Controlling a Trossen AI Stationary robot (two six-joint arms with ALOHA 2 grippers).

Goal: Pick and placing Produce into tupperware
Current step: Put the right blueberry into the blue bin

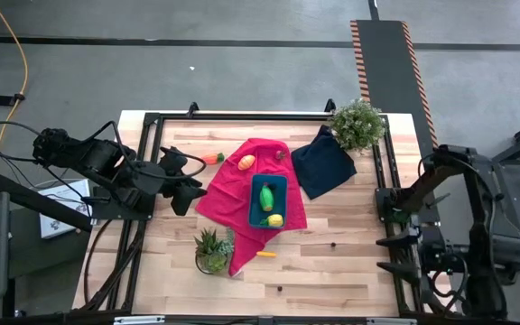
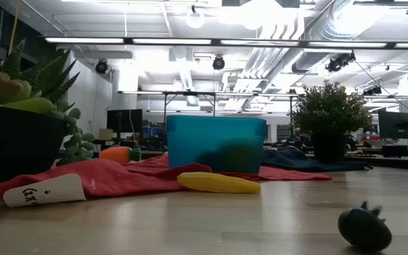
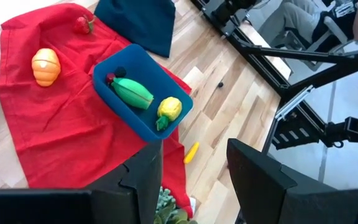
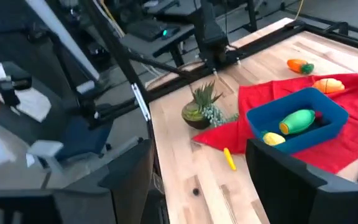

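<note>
While the left gripper [image 1: 181, 177] hangs partly open and empty at the counter's [image 1: 332, 271] left edge, reaching produce could snag the red cloth [image 1: 233, 194] and drag the tupperware [image 1: 268, 200].

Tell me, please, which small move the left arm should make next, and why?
Probably bring the partly open left gripper over the orange fruit on the red cloth. The tupperware already holds a green piece and a yellow one, while this fruit lies loose outside it, close to that gripper.
</note>
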